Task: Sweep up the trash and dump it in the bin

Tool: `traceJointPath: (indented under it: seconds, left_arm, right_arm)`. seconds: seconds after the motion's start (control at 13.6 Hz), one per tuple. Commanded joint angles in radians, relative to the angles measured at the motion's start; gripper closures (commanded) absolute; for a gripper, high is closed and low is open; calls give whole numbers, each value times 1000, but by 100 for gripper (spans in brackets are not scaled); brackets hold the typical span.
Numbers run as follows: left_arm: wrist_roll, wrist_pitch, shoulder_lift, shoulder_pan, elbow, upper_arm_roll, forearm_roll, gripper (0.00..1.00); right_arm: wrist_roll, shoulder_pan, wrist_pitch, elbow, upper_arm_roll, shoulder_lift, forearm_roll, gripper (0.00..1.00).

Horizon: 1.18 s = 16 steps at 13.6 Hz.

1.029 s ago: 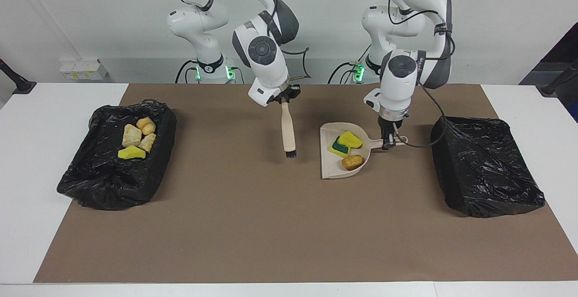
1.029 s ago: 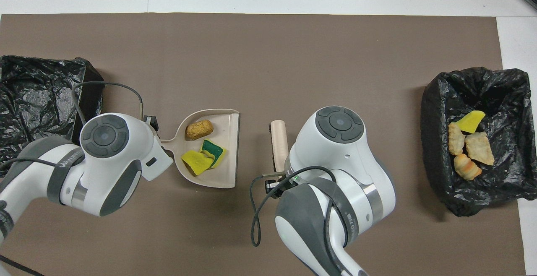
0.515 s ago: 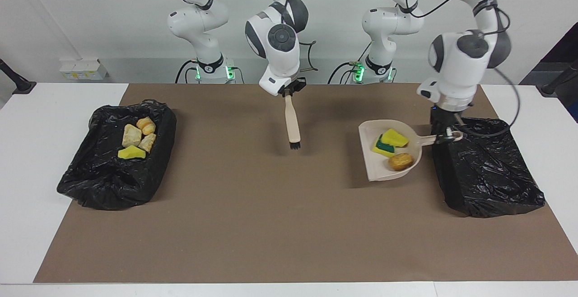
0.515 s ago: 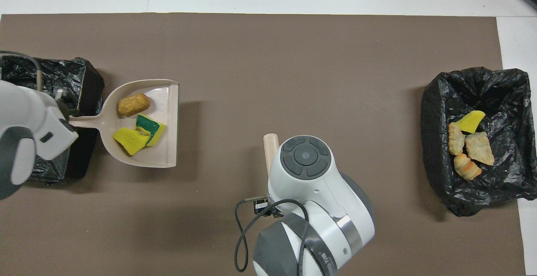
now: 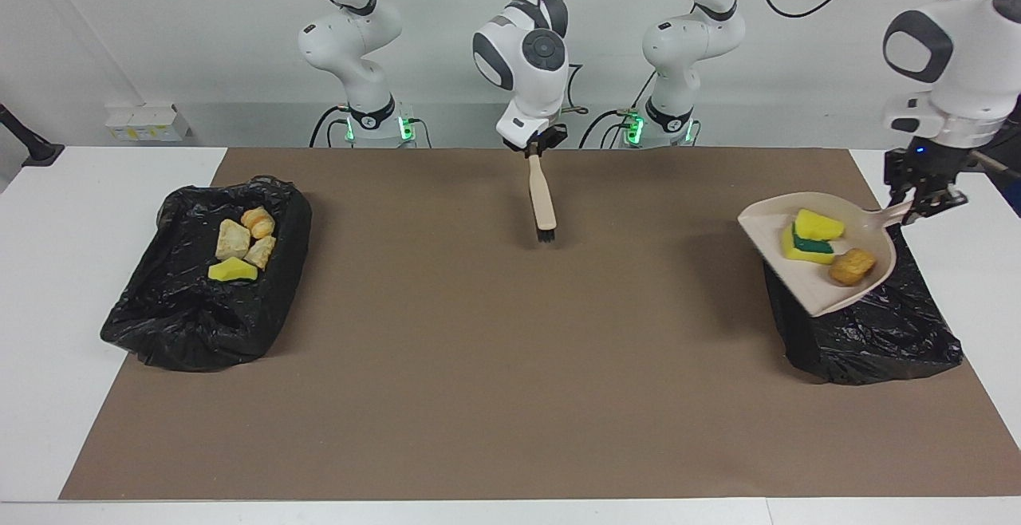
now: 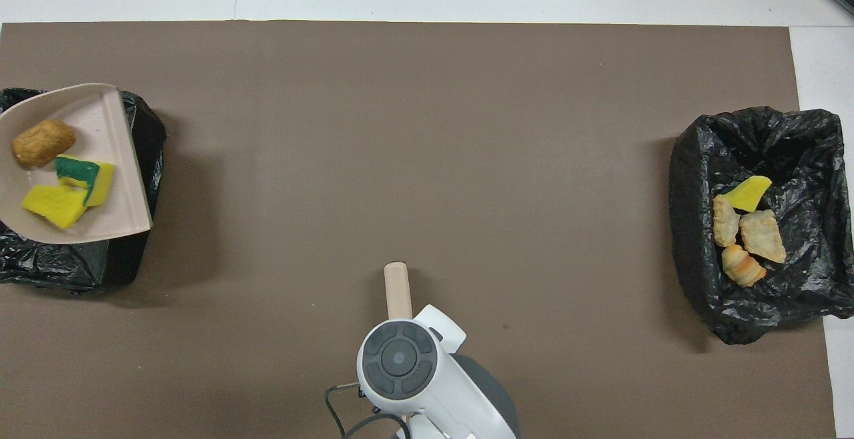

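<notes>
My left gripper (image 5: 921,202) is shut on the handle of the beige dustpan (image 5: 802,282), held tilted in the air over the black-lined bin (image 5: 877,333) at the left arm's end. Three trash pieces lie in the pan: a yellow sponge chunk (image 5: 819,224), a green-sided sponge (image 5: 806,246) and a brown bread-like lump (image 5: 851,266). Overhead, the dustpan (image 6: 107,125) covers much of that bin (image 6: 80,265). My right gripper (image 5: 536,151) is shut on the beige brush (image 5: 543,198), which hangs bristles down over the mat near the robots. Overhead, the wrist hides the right gripper and only the brush (image 6: 397,289) shows.
A second black-lined bin (image 5: 159,309) at the right arm's end holds several trash pieces (image 5: 233,239); overhead, that bin (image 6: 694,179) shows them too. A brown mat (image 5: 478,365) covers the table between the bins. A small white box (image 5: 147,122) sits by the wall.
My left arm has carried the loaded dustpan up and across to above the bin at its end. My right arm has drawn the brush back toward the robots.
</notes>
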Motion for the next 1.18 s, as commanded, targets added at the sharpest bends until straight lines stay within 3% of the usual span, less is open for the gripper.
traceJointPath:
  seconds: [0.0, 0.22, 0.29, 0.37, 0.74, 1.1]
  left_arm:
    - [8, -8, 81, 75, 137, -6, 17, 100]
    - [-15, 36, 92, 83, 147, -6, 229, 100]
    - [-48, 39, 93, 83, 147, -6, 281, 100]
    - [-85, 41, 95, 83, 145, -6, 345, 100]
    - [-150, 55, 79, 48, 101, -8, 640, 100]
    - [-210, -28, 67, -18, 113, -9, 861, 100]
  right_arm:
    - [100, 35, 101, -65, 0, -9, -28, 100]
    - [151, 40, 134, -84, 0, 2, -74, 96]
    - [142, 36, 124, -78, 0, 5, -75, 20]
    - [142, 39, 108, -62, 0, 5, -91, 0]
    - [114, -21, -82, 99, -2, -18, -129, 0]
    - [-82, -176, -273, 258, -6, -32, -132, 0]
